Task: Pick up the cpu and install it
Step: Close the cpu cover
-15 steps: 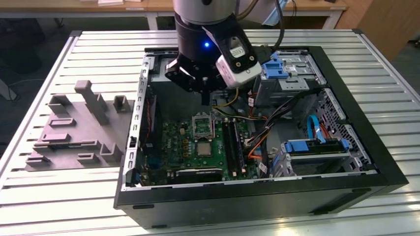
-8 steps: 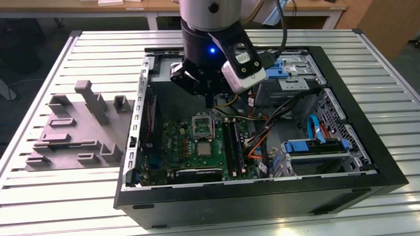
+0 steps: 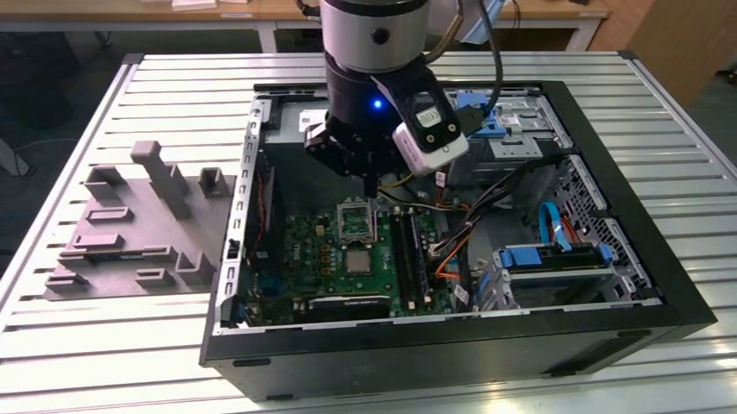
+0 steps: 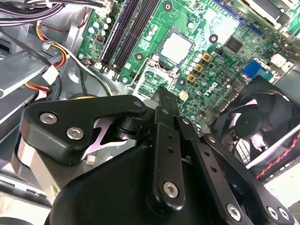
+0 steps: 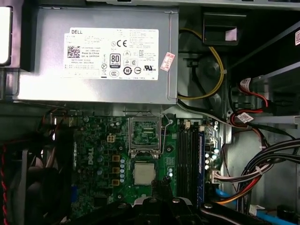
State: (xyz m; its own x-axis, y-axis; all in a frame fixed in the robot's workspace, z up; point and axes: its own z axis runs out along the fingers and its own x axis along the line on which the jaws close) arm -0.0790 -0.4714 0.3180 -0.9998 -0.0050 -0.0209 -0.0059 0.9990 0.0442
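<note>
**Obstructed and Cropped Areas**

Exterior view: the silver-and-black robot arm (image 3: 374,52) runs out at the picture's upper edge. It stands in front of the rear of the open black computer case (image 3: 461,358) and hides most of the big grey metal box (image 3: 288,121). The black gripper (image 3: 368,188) merges with the dark interior, so its outline is hard to separate.

Second wrist view: the gripper's black linkage masks part of the green motherboard (image 4: 220,61) and part of the round black fan (image 4: 262,122). The picture's edge also crops the fan.

First wrist view: the gripper body covers the strip of motherboard just beside the pale square cpu (image 5: 144,173).
</note>
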